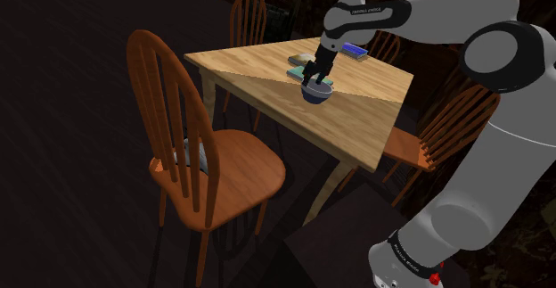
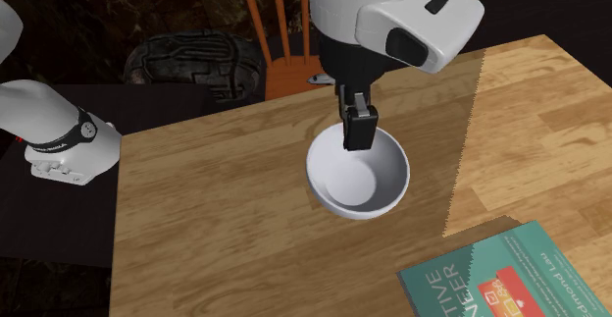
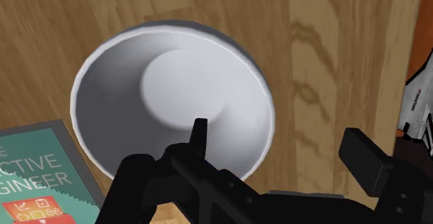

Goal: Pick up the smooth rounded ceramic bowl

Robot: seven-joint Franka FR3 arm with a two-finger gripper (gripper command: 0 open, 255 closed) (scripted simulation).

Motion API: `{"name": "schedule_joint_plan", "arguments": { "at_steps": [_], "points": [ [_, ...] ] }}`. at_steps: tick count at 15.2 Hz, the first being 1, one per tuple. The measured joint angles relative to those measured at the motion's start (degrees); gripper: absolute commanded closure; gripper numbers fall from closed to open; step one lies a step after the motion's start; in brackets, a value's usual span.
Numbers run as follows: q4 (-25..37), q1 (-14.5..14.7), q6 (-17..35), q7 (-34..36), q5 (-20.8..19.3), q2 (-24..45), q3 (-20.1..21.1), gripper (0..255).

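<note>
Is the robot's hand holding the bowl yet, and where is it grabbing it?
Nothing is held yet. The black hand is open over the rim of the smooth white round bowl: one finger inside, the other outside, clear of it.

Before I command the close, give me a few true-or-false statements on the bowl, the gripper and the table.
1. The bowl stands upright on the wooden table. True.
2. The gripper is shut. False: it is open, straddling the bowl's rim.
3. A teal book lies on the table near the bowl. True.
4. The bowl holds fruit. False: it is empty.
</note>
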Motion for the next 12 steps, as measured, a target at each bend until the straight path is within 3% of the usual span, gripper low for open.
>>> {"name": "schedule_joint_plan", "arguments": {
  "at_steps": [1, 2, 12],
  "points": [
    [-0.29, -0.01, 0.6, -0.07, 0.09, 0.33, 0.02, 0],
    [-0.64, 0.03, 0.93, -0.04, 0.09, 0.3, 0.04, 255],
    [-0.9, 0.07, 1.22, -0.05, 0.11, 0.25, 0.08, 255]
  ]
}}
